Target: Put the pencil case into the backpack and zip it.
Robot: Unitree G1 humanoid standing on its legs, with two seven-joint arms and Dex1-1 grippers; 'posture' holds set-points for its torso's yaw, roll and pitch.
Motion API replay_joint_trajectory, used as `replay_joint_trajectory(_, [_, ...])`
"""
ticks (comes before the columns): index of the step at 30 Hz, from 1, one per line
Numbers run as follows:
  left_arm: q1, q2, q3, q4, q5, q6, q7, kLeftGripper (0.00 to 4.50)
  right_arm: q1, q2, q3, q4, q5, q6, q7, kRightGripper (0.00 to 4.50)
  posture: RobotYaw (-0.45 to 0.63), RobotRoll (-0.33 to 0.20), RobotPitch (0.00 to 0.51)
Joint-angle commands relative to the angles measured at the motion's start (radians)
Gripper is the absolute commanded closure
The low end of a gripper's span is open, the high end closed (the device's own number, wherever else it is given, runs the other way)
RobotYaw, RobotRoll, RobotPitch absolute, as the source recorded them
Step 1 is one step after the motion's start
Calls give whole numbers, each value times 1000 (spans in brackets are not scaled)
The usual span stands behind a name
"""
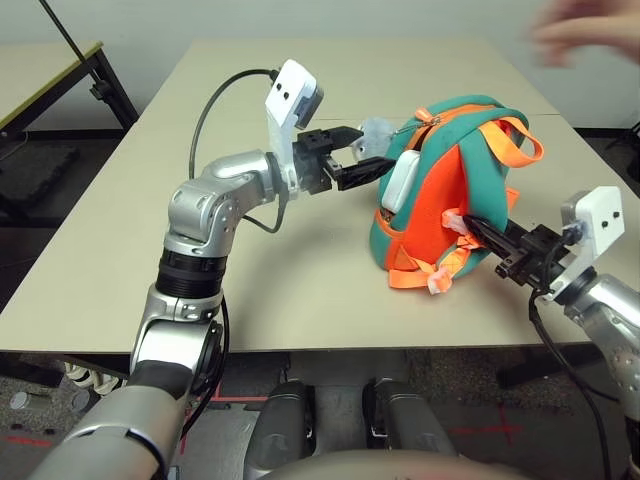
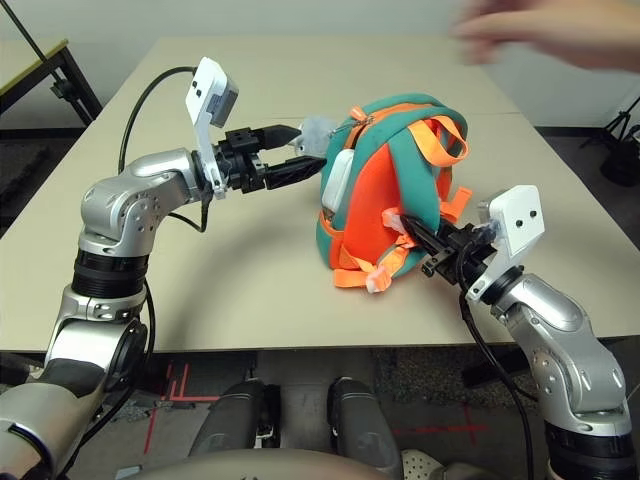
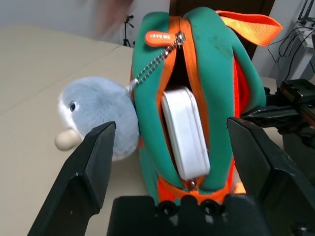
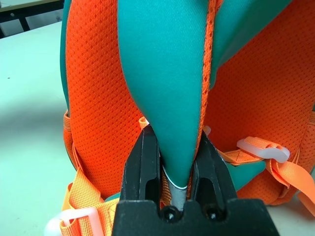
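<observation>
Left eye view: pale table (image 1: 290, 270), grey wall behind, left fingers (image 1: 365, 173) open, right fingers (image 4: 204, 172) gripping strap (image 4: 170, 88).

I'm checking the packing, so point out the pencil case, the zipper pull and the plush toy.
Pencil case (image 3: 186, 132): left wrist view, on its white face.
Zipper pull (image 3: 158, 39): left wrist view, on its orange tab.
Plush toy (image 3: 103, 113): left wrist view, on its grey body.
</observation>
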State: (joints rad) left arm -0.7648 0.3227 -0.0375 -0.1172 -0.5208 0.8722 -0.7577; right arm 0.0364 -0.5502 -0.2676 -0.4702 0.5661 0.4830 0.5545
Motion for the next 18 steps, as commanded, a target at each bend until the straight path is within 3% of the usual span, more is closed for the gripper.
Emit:
replay_joint_trajectory(1, [47,5,-4,-65,-40,58,19,972,-1,-10,14,9,-12,3,7,4045,54,0,80])
replay_joint_trajectory(9, [108,13,-45,-110,-45,82,34,4266,2,-7,14,4,-13,3,2,4045,47,0,83])
replay_joint_trajectory(10, [110,12,-48,-108,-45,81,36,4496,4,-6,13,3,-13,3,1,4045,46,0,83])
replay_joint_trajectory(18, [112,-13,-74,-79,-33,50,46,4500,5,-2,13,-1,-13,1,-5,4045,40,0,82])
